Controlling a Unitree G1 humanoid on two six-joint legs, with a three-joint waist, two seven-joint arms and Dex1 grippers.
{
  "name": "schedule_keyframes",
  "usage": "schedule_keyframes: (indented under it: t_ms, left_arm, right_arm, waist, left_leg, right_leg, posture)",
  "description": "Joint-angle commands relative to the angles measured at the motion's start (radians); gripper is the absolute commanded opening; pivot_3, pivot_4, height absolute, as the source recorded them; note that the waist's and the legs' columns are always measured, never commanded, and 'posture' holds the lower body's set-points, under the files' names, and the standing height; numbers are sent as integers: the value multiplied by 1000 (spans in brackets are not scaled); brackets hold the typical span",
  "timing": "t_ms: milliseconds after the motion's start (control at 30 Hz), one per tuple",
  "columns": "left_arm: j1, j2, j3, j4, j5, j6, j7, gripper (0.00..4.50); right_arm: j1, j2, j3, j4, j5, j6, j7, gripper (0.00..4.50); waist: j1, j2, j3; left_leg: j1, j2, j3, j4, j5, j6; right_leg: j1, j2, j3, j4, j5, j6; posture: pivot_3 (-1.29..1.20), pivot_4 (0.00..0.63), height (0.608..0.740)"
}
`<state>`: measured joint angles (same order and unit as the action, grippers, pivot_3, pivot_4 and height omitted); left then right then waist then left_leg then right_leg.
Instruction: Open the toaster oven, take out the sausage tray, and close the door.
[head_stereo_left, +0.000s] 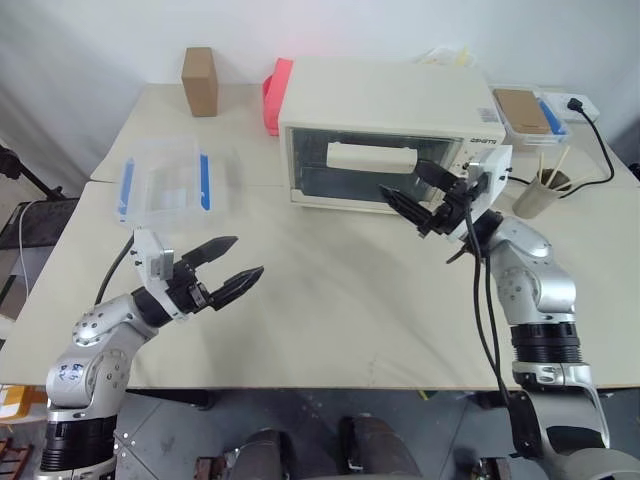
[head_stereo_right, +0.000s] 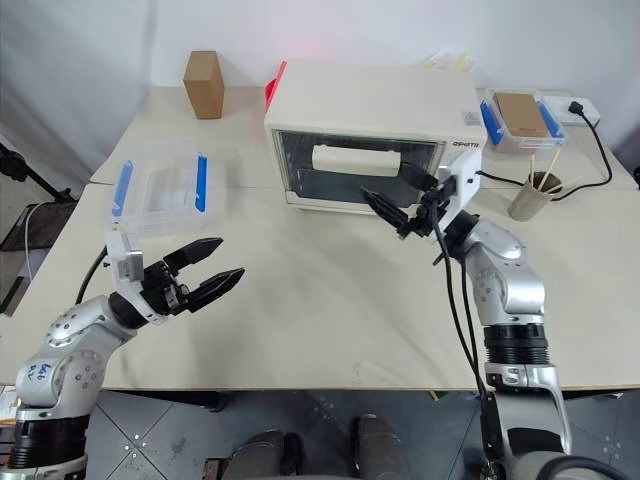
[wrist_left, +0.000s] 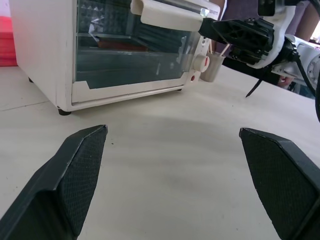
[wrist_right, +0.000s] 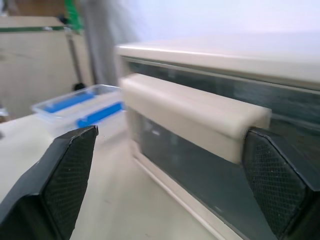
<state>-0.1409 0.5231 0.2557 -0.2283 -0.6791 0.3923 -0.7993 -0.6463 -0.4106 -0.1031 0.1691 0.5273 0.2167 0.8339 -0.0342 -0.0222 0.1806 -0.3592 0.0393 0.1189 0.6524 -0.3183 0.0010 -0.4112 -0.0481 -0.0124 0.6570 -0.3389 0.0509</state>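
The cream-white toaster oven (head_stereo_left: 385, 110) stands at the back middle of the table, its glass door (head_stereo_left: 340, 175) closed and the white bar handle (head_stereo_left: 370, 157) across the top. My right gripper (head_stereo_left: 398, 177) is open just in front of the door, its fingers on either side of the handle's right end (wrist_right: 200, 117) and not touching it. My left gripper (head_stereo_left: 248, 255) hangs open over the bare table at the front left, pointing toward the oven. Through the glass, a flat brownish edge of the sausage tray (wrist_left: 120, 44) shows on the rack. The sausage itself is hidden.
A clear plastic box with blue clips (head_stereo_left: 165, 180) lies left of the oven. Behind it are a cardboard box (head_stereo_left: 200, 80) and a red item (head_stereo_left: 277, 95). Right of the oven stand a paper cup with sticks (head_stereo_left: 540, 190), a blue-lidded container (head_stereo_left: 525, 112) and a black cable (head_stereo_left: 600, 150).
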Motion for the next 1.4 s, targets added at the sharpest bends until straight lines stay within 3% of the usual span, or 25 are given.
schedule_keyframes:
  t_ms: [33, 200, 300, 500, 700, 933, 1100, 1300, 1400]
  left_arm:
    - [-11, -7, 10, -16, 1, -12, 20, 4491]
    - [-55, 22, 18, 35, -21, 38, 12, 4491]
    - [-113, 42, 34, 95, -37, 52, -20, 3925]
    - [-333, 60, -18, 254, -1, 69, -71, 2004]
    - [-570, -48, -84, 495, 89, -23, -65, 47]
    - [-741, -194, -136, 759, 208, -172, -55, 19]
    - [-753, -208, -188, 853, 282, -239, -137, 19]
    - [-759, -195, -208, 919, 332, -297, -201, 19]
    - [-724, -177, -239, 918, 375, -336, -244, 19]
  right_arm:
    - [12, -4, 8, -52, 2, -52, 80, 4500]
    - [96, -57, 28, -79, -60, -165, 188, 4500]
    - [134, -83, 45, -67, -123, -310, 255, 4500]
    - [143, -97, 56, 4, -186, -475, 295, 4500]
    - [150, -106, 73, 56, -218, -564, 331, 4500]
    - [163, -118, 70, 47, -227, -572, 326, 4500]
    - [212, -133, 44, -7, -227, -553, 283, 4500]
    - [469, -197, -45, -143, -246, -571, 199, 4500]
    - [646, -222, -153, -207, -234, -553, 134, 4500]
  waist:
    - [-4, 0, 0]
    - [-6, 0, 0]
    - [-1, 0, 0]
    - [2, 0, 0]
    - [2, 0, 0]
    - [1, 0, 0]
    - [6, 0, 0]
    - [19, 0, 0]
    - [30, 0, 0]
  left_leg:
    - [0, 0, 0, 0, 0, 0]
    - [0, 1, 0, -1, 0, 0]
    - [0, 1, 0, 0, 0, 0]
    - [0, 1, 1, 1, 1, -1]
    - [0, 1, 2, 3, 1, -1]
    - [-8, 4, 2, 12, 0, -1]
    - [-9, 4, 2, 13, 0, -1]
    - [-10, 4, 1, 14, 0, -1]
    - [-10, 3, 1, 14, 0, 0]
  right_leg:
    - [0, 0, 0, 0, 0, 0]
    - [-1, 1, 0, 0, 0, 0]
    - [-1, 1, -1, 0, 0, 0]
    - [-1, 1, 0, 0, 0, 0]
    - [-1, 3, 0, 2, 0, 0]
    - [-6, 5, -1, 4, 0, 0]
    - [-6, 5, -1, 5, 0, 0]
    - [-6, 4, -2, 4, 0, 0]
    - [-6, 4, -1, 4, 0, 0]
  posture:
    - [0, 150, 740]
    - [0, 150, 740]
    - [0, 150, 740]
    - [0, 150, 740]
    - [0, 150, 740]
    - [0, 150, 740]
    - [0, 150, 740]
    - [0, 150, 740]
    - [0, 150, 740]
